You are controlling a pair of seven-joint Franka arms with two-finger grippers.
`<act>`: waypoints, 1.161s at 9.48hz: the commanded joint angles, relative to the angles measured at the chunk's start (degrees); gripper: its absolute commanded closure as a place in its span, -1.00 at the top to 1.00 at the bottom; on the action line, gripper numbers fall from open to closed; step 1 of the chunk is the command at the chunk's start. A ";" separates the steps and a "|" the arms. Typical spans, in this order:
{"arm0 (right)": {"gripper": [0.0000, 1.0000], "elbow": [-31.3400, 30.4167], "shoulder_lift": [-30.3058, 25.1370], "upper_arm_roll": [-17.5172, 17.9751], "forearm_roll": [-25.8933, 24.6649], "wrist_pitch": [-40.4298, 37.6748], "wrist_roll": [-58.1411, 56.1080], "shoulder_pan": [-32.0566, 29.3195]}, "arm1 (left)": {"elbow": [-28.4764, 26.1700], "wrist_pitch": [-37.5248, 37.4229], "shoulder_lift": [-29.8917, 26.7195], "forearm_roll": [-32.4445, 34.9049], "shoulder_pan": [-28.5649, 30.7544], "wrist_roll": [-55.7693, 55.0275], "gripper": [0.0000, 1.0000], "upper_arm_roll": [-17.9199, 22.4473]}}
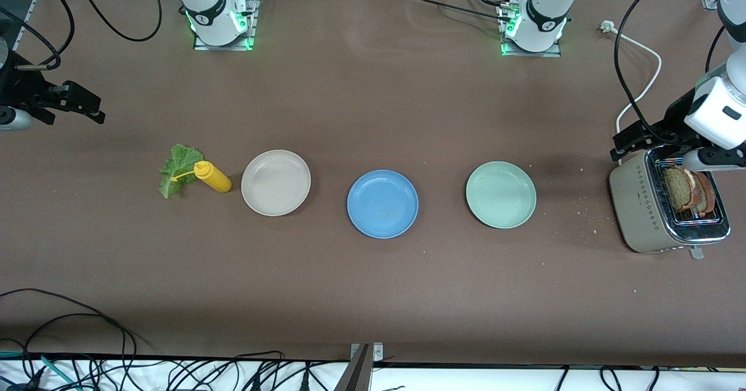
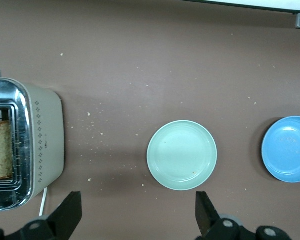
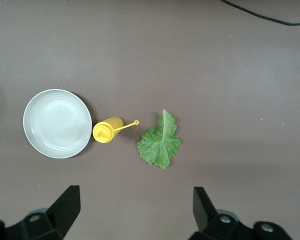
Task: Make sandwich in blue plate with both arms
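The blue plate point(image 1: 382, 203) point(image 2: 289, 149) lies bare at the table's middle. Two brown bread slices point(image 1: 690, 190) point(image 2: 0, 150) stand in the toaster point(image 1: 635, 204) point(image 2: 42, 140) at the left arm's end. A green lettuce leaf point(image 1: 175, 169) point(image 3: 160, 142) lies flat on the table toward the right arm's end. My left gripper point(image 1: 626, 143) point(image 2: 137, 212) hangs open over bare table beside the toaster, holding nothing. My right gripper point(image 1: 87, 108) point(image 3: 135, 206) hangs open over bare table near the lettuce, also holding nothing.
A yellow squeeze bottle point(image 1: 213, 177) point(image 3: 106, 131) lies between the lettuce and a beige plate point(image 1: 275, 182) point(image 3: 57, 123). A pale green plate point(image 1: 500, 194) point(image 2: 182, 155) sits between the blue plate and the toaster. Crumbs dot the table near the toaster. A white cable point(image 1: 641, 59) trails from the toaster.
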 commanded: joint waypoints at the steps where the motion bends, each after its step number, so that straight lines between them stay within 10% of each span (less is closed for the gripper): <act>1: 1.00 0.37 -0.14 -0.03 0.06 -0.30 -0.40 -0.12 | 0.13 -0.61 -0.58 0.57 -0.04 0.68 1.00 -0.53; 11: 1.00 0.63 -0.14 0.23 0.15 -0.12 -0.40 0.14 | 0.14 -0.61 -0.58 1.18 0.40 1.03 1.00 -0.35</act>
